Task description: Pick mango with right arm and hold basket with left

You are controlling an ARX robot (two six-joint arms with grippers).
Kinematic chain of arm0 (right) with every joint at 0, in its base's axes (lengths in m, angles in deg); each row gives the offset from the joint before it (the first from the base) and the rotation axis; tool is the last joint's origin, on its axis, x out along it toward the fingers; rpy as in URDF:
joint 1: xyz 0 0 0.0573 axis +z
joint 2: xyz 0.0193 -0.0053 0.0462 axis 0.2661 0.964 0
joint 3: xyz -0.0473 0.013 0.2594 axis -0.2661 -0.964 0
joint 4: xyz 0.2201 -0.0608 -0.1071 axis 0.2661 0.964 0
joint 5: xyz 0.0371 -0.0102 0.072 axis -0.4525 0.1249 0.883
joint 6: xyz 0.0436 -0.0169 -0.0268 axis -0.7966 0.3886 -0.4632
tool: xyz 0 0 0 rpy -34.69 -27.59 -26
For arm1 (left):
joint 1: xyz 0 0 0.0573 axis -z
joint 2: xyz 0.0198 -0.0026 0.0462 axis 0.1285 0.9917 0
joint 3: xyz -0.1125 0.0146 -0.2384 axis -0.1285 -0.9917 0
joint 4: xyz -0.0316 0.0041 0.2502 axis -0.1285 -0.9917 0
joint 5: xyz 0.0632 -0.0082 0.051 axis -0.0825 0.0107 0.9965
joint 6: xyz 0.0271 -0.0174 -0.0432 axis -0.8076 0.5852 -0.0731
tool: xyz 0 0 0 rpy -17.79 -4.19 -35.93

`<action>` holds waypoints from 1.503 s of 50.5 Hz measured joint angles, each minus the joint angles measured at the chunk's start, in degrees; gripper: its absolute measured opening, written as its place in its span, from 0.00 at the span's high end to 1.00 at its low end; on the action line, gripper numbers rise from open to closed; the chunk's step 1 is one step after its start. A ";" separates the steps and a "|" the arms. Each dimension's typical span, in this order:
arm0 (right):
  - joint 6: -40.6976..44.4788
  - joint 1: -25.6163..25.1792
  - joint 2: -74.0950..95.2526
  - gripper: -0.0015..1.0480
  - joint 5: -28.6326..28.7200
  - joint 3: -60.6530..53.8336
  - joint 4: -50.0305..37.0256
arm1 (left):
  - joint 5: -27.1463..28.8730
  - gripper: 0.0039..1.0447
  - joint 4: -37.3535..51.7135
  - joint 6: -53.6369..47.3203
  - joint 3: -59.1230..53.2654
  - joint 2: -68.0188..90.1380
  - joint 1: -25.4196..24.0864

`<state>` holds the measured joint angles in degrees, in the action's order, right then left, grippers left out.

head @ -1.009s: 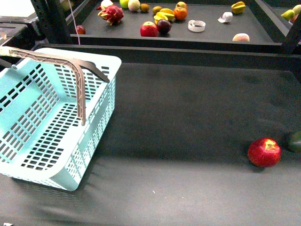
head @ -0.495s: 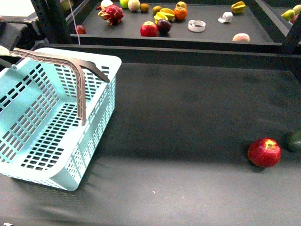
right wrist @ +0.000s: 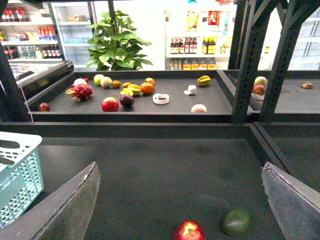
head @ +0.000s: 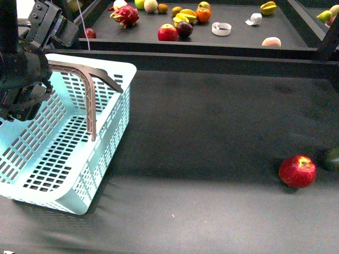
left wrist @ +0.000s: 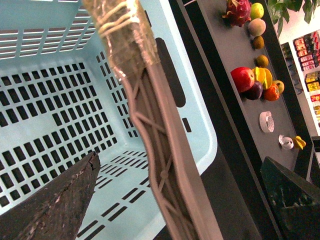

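the left gripper [left wrist: 180, 159] stands spread, one finger on each side of the grey-brown handle [left wrist: 159, 145] of the basket [left wrist: 55, 100]. the handle runs lengthwise through the gap, and neither finger touches it that i can see (a straddle, not a grip). below the hand lies the basket's slotted floor, with nothing on it where it shows. in the front view the left arm [head: 22, 66] hangs over the basket's far-left part, above the raised handle. the hold is, i judge, one closing away: the handle's long axis lies along the gap, so the jaws need only press together across its width.

the right gripper [right wrist: 180, 167] is spread too, with nothing between its fingers. just ahead of this hand and below it sits a red apple [right wrist: 189, 231]. beside that, toward the robot's right, is a dark green fruit [right wrist: 237, 221]. whether the green one is the mango i cannot tell in any view. well apart, far ahead on the back shelf [right wrist: 225, 102], a few yellow fruits [right wrist: 133, 90] lie beside an orange one. the right arm's move turns on where the mango is: if it is the green fruit, it lies just ahead of the hand and below it, toward the robot's right.
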<state>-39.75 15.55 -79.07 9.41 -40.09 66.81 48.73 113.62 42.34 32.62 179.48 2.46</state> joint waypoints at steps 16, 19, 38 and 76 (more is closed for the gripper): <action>0.00 0.00 0.00 0.08 0.00 0.00 0.00 | -1.03 0.08 -1.60 0.92 5.14 4.26 -0.35; 0.00 0.00 0.00 0.08 0.00 0.00 0.00 | -1.14 0.08 -1.68 1.11 5.55 4.98 -0.35; 0.00 0.00 0.00 0.08 0.00 0.00 0.00 | -1.86 0.12 -2.54 2.14 8.81 8.02 -0.81; 0.00 0.00 0.00 0.08 0.00 0.00 0.00 | -3.52 0.95 0.09 -3.19 2.56 0.92 -0.76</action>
<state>-39.75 15.55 -79.07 9.41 -40.09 66.81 45.22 113.71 39.15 35.18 180.40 1.70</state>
